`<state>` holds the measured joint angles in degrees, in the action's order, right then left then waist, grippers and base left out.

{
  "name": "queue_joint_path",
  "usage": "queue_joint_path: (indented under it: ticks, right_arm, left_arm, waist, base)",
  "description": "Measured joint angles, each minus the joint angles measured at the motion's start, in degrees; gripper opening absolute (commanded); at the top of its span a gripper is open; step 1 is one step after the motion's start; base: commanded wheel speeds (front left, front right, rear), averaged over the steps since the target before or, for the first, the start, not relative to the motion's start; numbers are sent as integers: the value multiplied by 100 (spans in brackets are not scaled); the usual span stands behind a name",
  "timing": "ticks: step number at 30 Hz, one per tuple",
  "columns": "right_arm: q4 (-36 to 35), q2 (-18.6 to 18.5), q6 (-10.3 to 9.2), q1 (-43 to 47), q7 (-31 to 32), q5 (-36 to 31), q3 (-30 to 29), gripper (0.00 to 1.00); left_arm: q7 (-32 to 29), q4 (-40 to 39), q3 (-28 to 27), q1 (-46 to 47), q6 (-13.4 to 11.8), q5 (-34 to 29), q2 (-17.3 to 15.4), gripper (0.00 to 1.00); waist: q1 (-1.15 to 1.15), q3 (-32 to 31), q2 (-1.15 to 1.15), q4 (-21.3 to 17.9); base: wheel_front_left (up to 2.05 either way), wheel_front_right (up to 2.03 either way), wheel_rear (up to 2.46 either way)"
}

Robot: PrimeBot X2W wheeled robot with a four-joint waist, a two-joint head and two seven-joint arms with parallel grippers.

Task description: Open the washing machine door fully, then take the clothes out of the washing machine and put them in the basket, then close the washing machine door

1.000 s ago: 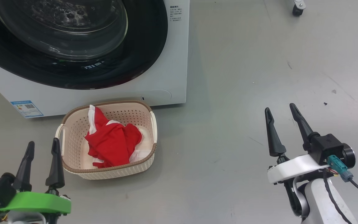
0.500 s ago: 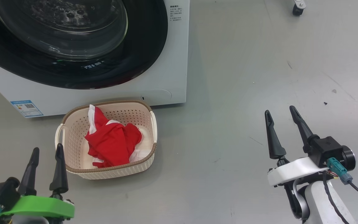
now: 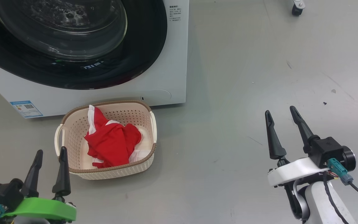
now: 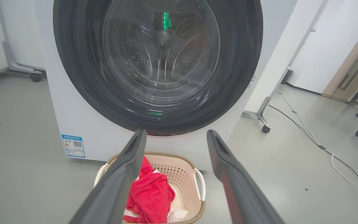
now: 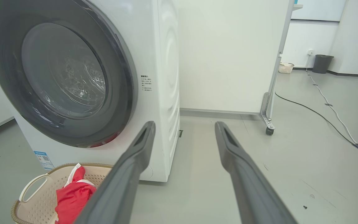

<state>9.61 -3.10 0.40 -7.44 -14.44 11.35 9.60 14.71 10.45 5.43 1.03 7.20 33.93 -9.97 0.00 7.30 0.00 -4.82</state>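
The washing machine [image 3: 172, 62] [image 4: 73, 124] [image 5: 163, 77] stands at the upper left, its door [image 3: 73, 46] [image 4: 157, 62] [image 5: 64, 81] lying shut against the white front. On the floor in front sits the cream basket [image 3: 76, 127] [image 4: 179, 169] [image 5: 33, 202], with the red and white clothes [image 3: 112, 143] [image 4: 149, 193] [image 5: 71, 197] bunched inside it. My left gripper [image 3: 51, 152] [image 4: 176, 135] hangs open at the basket's near left corner, holding nothing. Well to the right over bare floor, my right gripper [image 3: 280, 110] [image 5: 183, 126] is open and empty too.
Grey floor [image 3: 244, 77] stretches to the right of the machine. A caster wheel [image 3: 297, 7] shows at the top right. Past the machine stand a white partition on wheeled feet [image 5: 267, 124], cables on the floor [image 5: 331, 115] and a dark bin [image 5: 322, 63].
My left gripper has drawn back toward me, lower in the head view, staying open. The right gripper has barely shifted. Basket, clothes and door are as before.
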Motion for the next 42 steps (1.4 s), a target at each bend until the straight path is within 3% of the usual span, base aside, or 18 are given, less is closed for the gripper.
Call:
queue_joint_path:
  ticks: [34,35,42]
  right_arm:
    - [4,26,52,89,0,-41,-2,100]
    - [31,30,51,93,1,-40,0,0]
    - [252,82,52,333,9,12,16,0]
  left_arm:
    - [0,151,4,-11,0,88,-7,100]
    - [-1,180,8,-10,0,92,7,0]
    - [-11,382,66,-44,0,118,181,0]
  waist:
    - [0,-131,0,-7]
    - [0,-136,0,-7]
    - [0,-139,0,-5]
  base:
    - [0,0,0]
    - [0,0,0]
    - [0,0,0]
